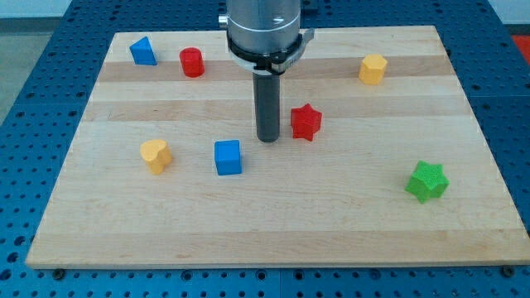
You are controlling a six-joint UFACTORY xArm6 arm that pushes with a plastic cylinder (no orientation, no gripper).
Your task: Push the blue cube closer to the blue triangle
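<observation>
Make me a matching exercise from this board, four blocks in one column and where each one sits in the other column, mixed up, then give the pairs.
Blocks:
1. blue triangle
2. green star
3. red star
4. yellow heart

Places:
A. just to the view's right of my tip
B. the view's left of the blue cube
C. near the board's top left corner in the view
D. toward the view's bottom right

Pairs: 1-C, 2-D, 3-A, 4-B
</observation>
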